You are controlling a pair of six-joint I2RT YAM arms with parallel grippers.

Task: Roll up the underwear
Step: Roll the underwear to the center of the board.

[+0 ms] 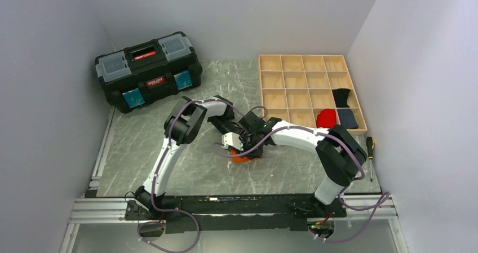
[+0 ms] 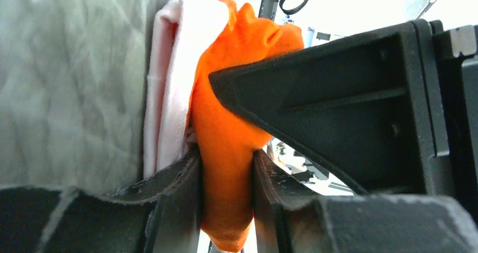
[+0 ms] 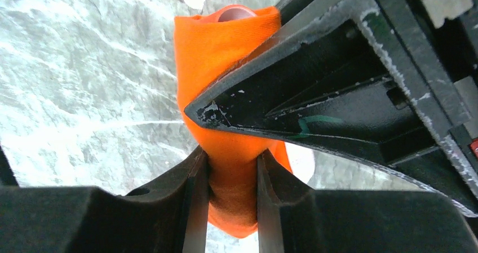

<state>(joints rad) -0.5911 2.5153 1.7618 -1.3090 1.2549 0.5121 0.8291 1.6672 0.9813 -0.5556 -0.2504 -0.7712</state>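
The underwear [image 1: 246,158] is a bright orange bunch on the marble table, mid-front, mostly hidden under both gripper heads. My left gripper [image 1: 233,143] comes in from the left and my right gripper [image 1: 249,144] from the right, meeting over it. In the left wrist view the underwear [image 2: 222,123] shows orange with a white-pink layer beside it, and the left gripper [image 2: 225,168] is opening on an orange fold. In the right wrist view the underwear [image 3: 220,44] stands as an orange roll, with the right gripper [image 3: 230,171] shut on its lower end. A black finger of the other gripper crosses each wrist view.
A black toolbox [image 1: 148,70] sits at the back left. A wooden grid tray [image 1: 294,88] at the back right holds a red bundle [image 1: 326,118], a black one [image 1: 341,97] and a navy one [image 1: 347,118]. A screwdriver [image 1: 370,151] lies by the right wall.
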